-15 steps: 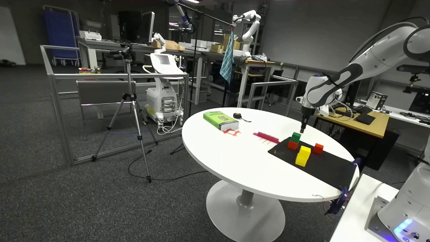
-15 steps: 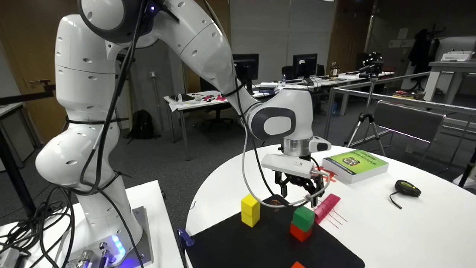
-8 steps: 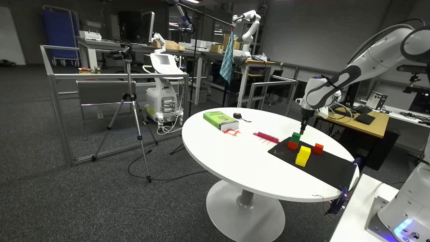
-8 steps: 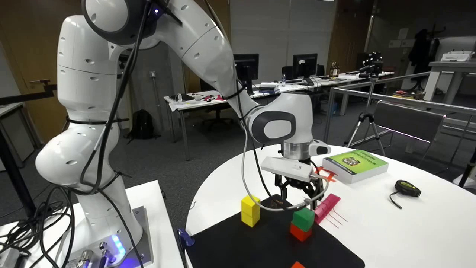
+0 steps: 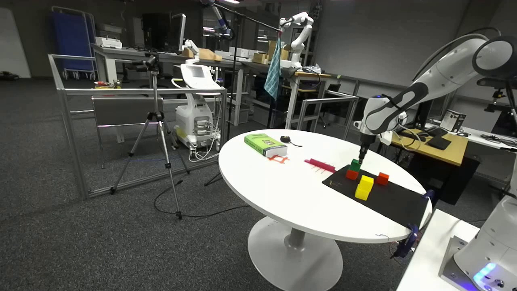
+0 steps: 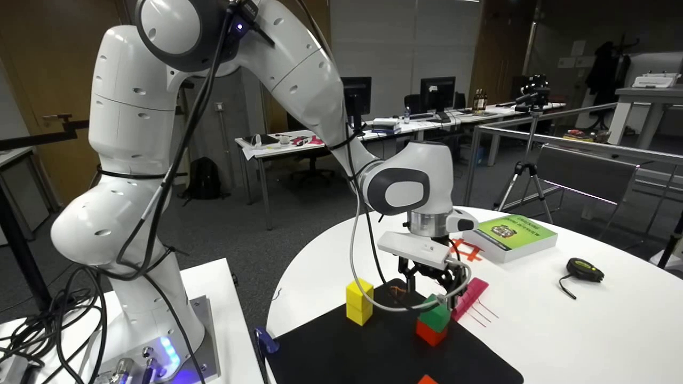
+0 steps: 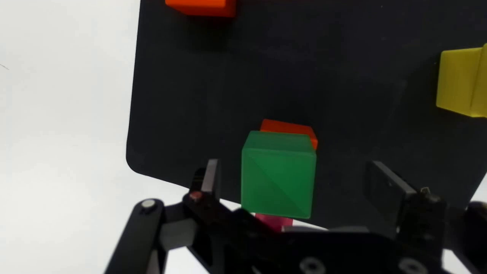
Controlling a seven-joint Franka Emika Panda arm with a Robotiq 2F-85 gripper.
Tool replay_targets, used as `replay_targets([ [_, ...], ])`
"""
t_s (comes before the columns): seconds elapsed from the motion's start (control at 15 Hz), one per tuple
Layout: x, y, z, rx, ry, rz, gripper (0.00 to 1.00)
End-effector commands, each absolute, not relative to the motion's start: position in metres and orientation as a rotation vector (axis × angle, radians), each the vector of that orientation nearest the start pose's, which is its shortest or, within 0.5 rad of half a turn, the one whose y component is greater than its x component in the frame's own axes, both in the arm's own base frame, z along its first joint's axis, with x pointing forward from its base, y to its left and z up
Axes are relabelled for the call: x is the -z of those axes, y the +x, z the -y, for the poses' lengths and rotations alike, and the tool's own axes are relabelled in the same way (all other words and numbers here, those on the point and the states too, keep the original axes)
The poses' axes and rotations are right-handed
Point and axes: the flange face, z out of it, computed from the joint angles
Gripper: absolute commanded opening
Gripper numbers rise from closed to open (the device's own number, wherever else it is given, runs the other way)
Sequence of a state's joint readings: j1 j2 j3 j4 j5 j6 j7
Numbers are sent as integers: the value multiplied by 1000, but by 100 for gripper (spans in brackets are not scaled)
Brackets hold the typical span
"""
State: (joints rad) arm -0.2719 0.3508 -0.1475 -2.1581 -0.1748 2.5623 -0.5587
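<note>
In the wrist view, the gripper (image 7: 296,177) held nothing; its two fingers (image 7: 209,178) were wide apart, one on each side of the green block (image 7: 278,182) and not touching it. That block had no long side. A red block (image 7: 289,127) sat under it. Farther away from it were yellow blocks (image 7: 458,82) and another red block (image 7: 203,4). In both exterior views, the gripper was lower, nearer the green block, than a second before.

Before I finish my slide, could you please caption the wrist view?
Open claw framing a green block stacked on a red block on a black mat.
</note>
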Motion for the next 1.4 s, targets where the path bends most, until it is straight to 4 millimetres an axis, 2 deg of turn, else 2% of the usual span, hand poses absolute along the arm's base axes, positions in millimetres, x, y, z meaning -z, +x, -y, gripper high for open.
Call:
replay_targets([
  [0.0, -241, 537, 238, -17, -3300, 436, 100],
  [0.87, -215, 552, 240, -107, -3317, 377, 99],
  [0.93, -213, 552, 240, -113, -3316, 378, 76],
  [1.07, -211, 552, 238, -118, -3314, 388, 72],
  [1.33, -211, 551, 236, -131, -3321, 387, 42],
])
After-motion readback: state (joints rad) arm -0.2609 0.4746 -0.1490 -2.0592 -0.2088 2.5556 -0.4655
